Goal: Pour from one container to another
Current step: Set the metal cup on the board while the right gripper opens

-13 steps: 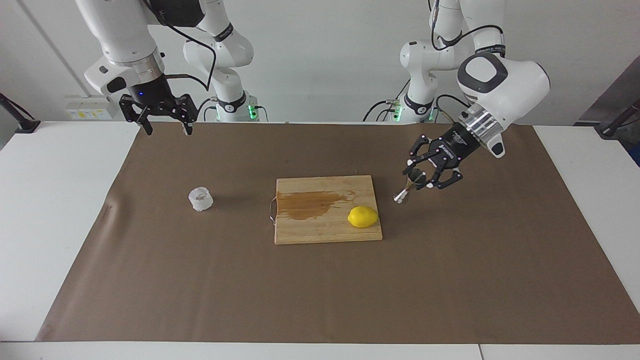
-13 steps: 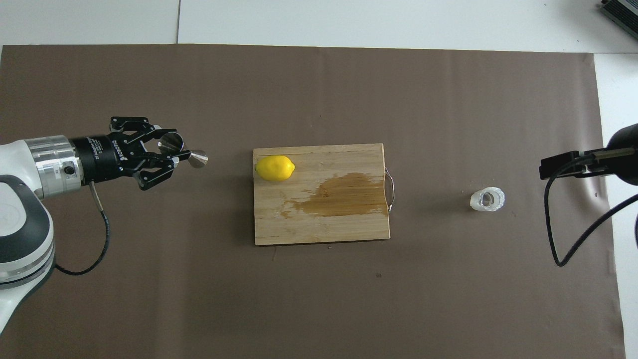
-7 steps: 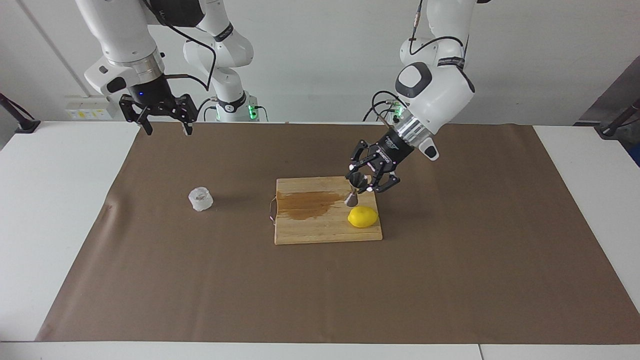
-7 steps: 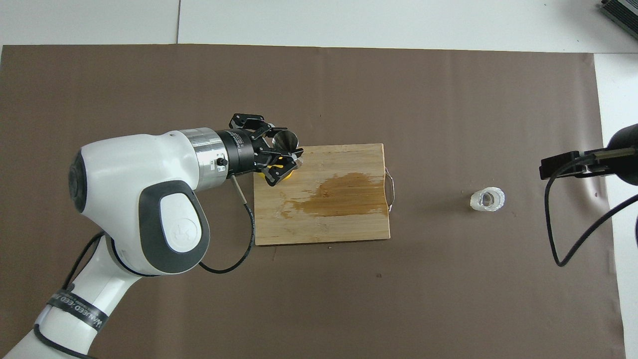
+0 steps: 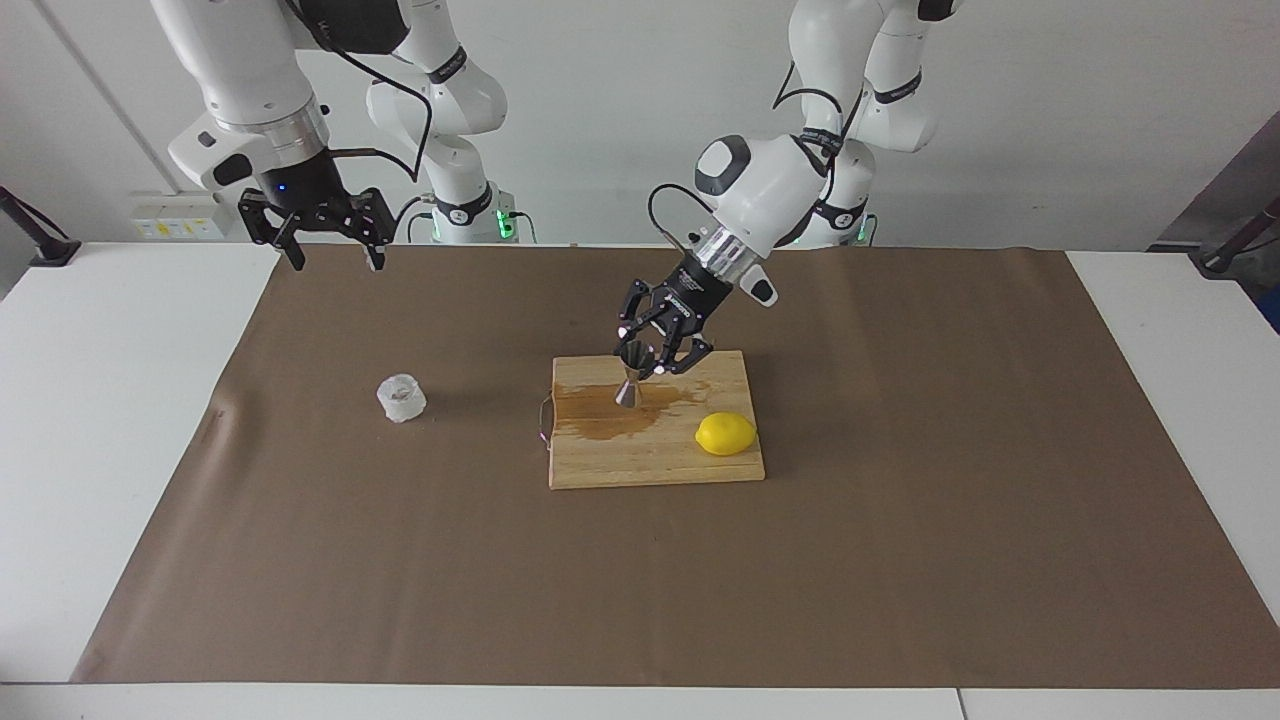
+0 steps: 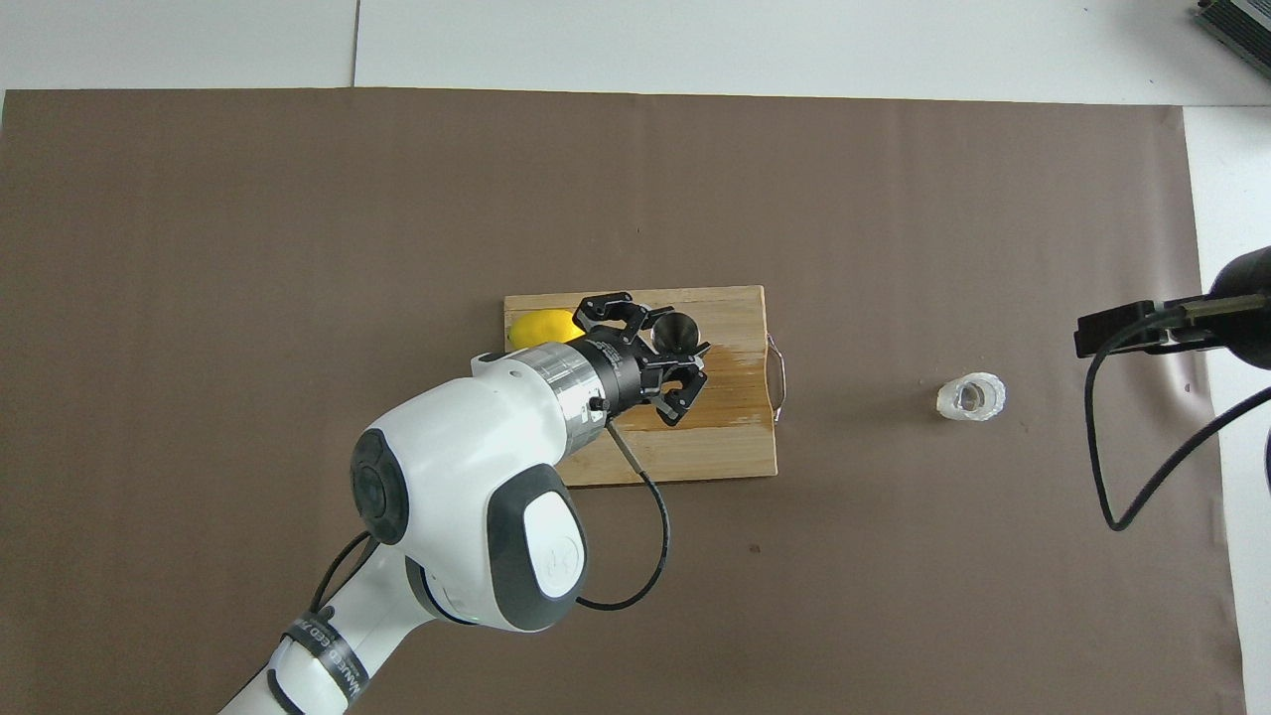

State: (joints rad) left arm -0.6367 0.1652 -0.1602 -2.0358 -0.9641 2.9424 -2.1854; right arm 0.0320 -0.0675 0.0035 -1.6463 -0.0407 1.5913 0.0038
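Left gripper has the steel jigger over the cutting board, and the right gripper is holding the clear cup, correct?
Not quite. The left gripper does hold the jigger over the cutting board, but the facing view shows the clear cup standing on the brown mat toward the right arm's end, unheld. The right gripper hangs open and empty above the mat's edge.

Left end effector (image 5: 650,358) clamped, arm stretched forward — right end effector (image 5: 330,232) waits raised, fingers apart.
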